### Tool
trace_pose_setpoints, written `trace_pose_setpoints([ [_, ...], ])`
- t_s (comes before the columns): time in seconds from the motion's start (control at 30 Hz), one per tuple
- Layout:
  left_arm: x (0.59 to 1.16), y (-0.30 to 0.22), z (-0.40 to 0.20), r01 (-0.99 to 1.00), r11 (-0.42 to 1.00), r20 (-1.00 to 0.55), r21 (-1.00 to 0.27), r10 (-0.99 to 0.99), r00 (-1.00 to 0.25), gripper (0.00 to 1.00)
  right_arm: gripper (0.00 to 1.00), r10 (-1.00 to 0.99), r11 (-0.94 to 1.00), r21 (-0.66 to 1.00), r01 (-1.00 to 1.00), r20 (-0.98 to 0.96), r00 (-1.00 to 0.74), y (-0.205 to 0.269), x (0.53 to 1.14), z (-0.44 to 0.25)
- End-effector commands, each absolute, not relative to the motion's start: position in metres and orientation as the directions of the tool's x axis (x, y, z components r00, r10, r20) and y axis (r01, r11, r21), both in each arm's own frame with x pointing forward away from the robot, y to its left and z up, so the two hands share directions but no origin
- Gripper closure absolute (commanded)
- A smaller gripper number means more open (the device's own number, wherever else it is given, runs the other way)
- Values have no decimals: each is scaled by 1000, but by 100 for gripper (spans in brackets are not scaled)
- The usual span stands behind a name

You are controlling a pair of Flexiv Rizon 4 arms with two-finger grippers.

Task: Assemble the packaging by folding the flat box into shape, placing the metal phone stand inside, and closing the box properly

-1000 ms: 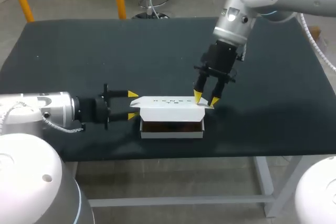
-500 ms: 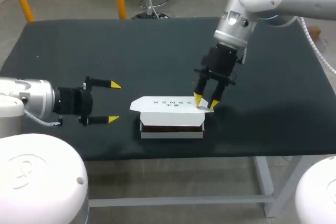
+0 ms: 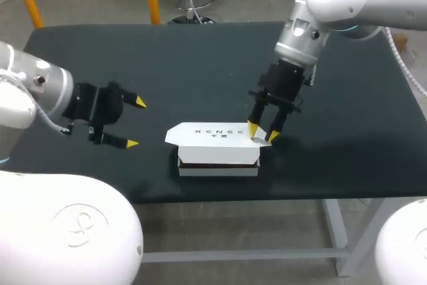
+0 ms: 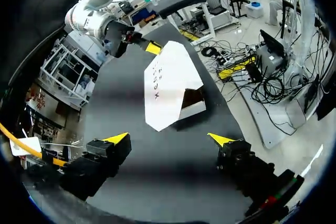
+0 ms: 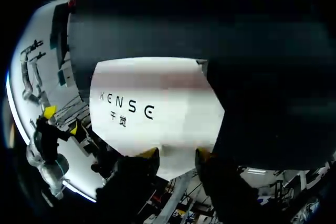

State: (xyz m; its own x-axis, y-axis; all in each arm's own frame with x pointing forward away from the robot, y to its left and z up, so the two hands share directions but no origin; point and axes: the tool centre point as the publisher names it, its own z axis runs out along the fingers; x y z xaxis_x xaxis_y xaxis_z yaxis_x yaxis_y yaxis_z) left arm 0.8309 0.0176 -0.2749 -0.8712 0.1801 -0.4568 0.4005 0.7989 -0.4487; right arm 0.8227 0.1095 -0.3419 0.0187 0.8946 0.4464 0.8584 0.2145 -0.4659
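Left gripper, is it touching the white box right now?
No, the left gripper hangs open off to the side of the white box, with bare table between them.

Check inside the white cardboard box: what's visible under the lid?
Head view shows only a dark brown strip between the white cardboard box base and its raised white lid. The lid covers the rest; contents unidentifiable.

The white box (image 3: 218,169) I am working: folded into shape, near the table's (image 3: 100,58) front edge, printed lid (image 3: 213,133) lying ajar over a dark interior.
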Motion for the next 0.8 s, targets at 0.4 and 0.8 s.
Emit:
trace_pose_setpoints([
  [0.4,858,-22,-258,-235,879,-13,-415,-264,-964,0,51,882,203,-462,863,469,43,107,819,-349],
  [0.8,861,-23,-257,-293,860,34,-418,-308,-951,0,51,879,195,-445,874,475,45,107,820,-348],
])
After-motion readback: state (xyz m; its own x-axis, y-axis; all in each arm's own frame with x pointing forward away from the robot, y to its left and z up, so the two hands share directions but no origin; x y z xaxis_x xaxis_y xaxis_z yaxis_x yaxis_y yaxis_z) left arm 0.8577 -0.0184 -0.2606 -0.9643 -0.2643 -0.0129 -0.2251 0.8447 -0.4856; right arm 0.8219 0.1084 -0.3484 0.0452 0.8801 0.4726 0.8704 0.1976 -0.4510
